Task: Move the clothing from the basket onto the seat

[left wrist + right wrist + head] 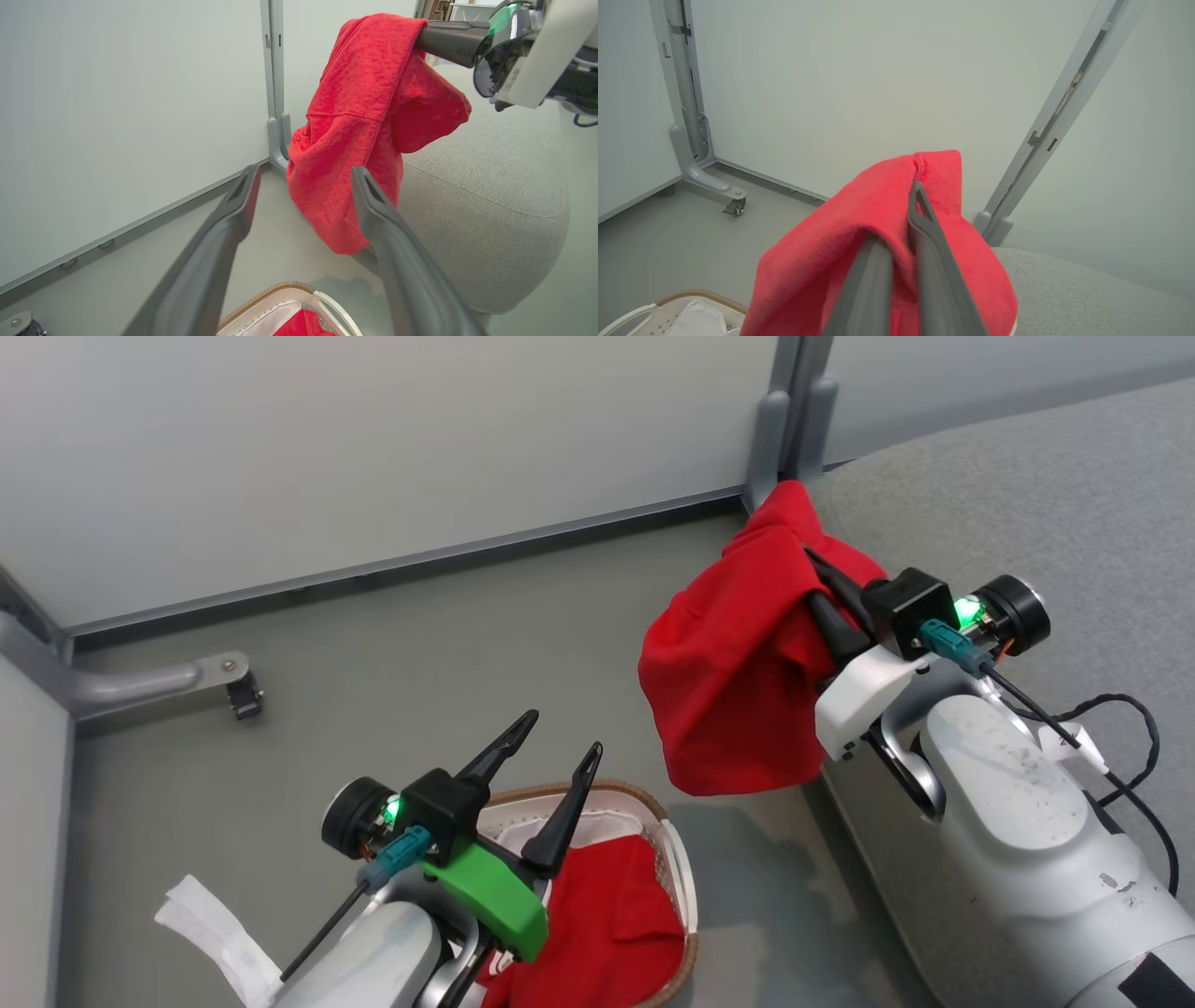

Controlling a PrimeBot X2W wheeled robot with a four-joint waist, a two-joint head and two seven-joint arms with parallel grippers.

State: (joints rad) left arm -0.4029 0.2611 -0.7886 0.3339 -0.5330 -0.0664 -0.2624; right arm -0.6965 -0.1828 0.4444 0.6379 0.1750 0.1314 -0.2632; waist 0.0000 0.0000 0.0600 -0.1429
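Finding: no text, label, brand, number or sign can be read.

One marking is noted. Small pale lettering runs along the edge of the dark lens ring (503, 70) on the right arm's wrist, seen in the left wrist view. The characters are too small and blurred to make out.

The hanging red garment (369, 116) shows plain fabric on its visible faces.

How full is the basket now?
Not empty. One red garment lies in the basket; a second garment hangs from the shut right gripper.
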